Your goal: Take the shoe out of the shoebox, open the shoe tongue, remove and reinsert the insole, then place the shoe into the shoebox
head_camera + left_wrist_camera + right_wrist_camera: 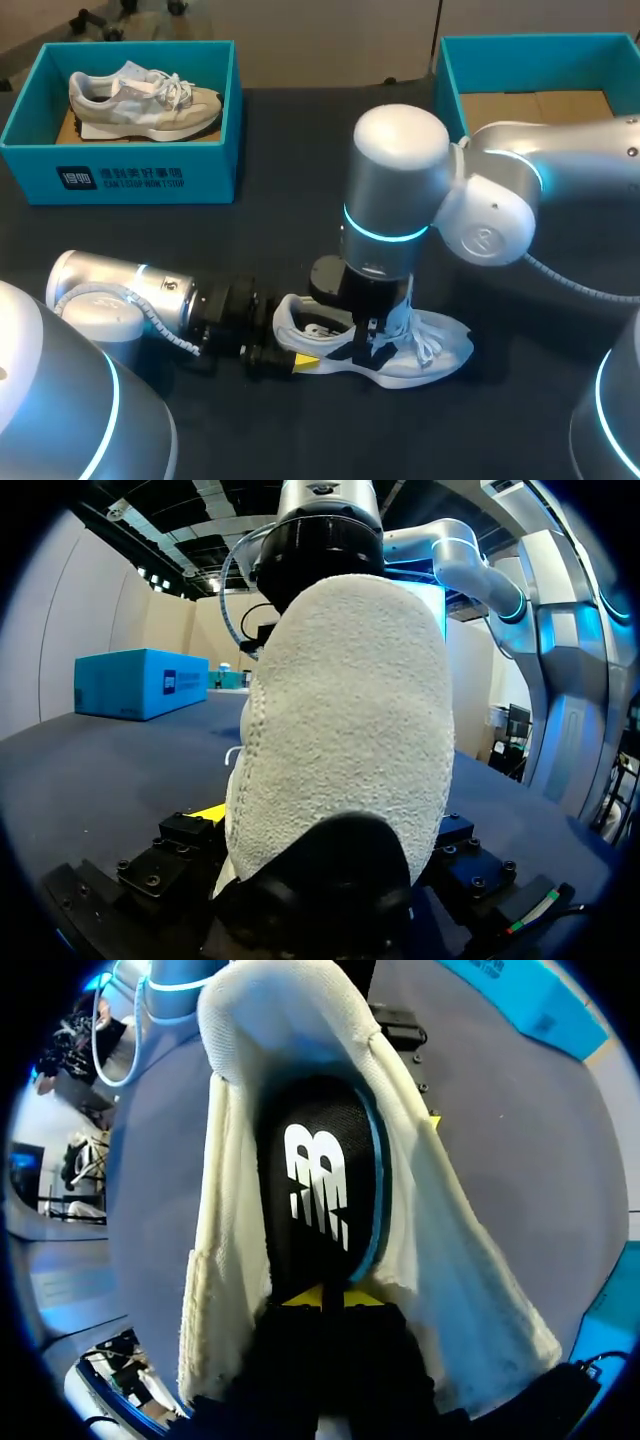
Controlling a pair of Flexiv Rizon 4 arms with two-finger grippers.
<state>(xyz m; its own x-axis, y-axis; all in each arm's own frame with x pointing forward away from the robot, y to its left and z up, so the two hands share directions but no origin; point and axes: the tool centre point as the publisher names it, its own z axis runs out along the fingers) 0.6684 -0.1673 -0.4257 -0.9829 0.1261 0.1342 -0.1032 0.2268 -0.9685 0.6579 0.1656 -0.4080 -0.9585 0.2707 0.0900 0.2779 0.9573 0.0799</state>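
My left gripper clamps the sneaker by its heel, between the fingers. My right gripper is over the black insole, fingertips together

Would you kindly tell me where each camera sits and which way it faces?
Head: above and behind, looking down on the table; left arm and right arm show.
Left wrist: low behind the shoe, facing its heel; left gripper clamps it.
Right wrist: above the shoe, looking down onto the insole; right gripper is over it.
Shared: all see the shoe.
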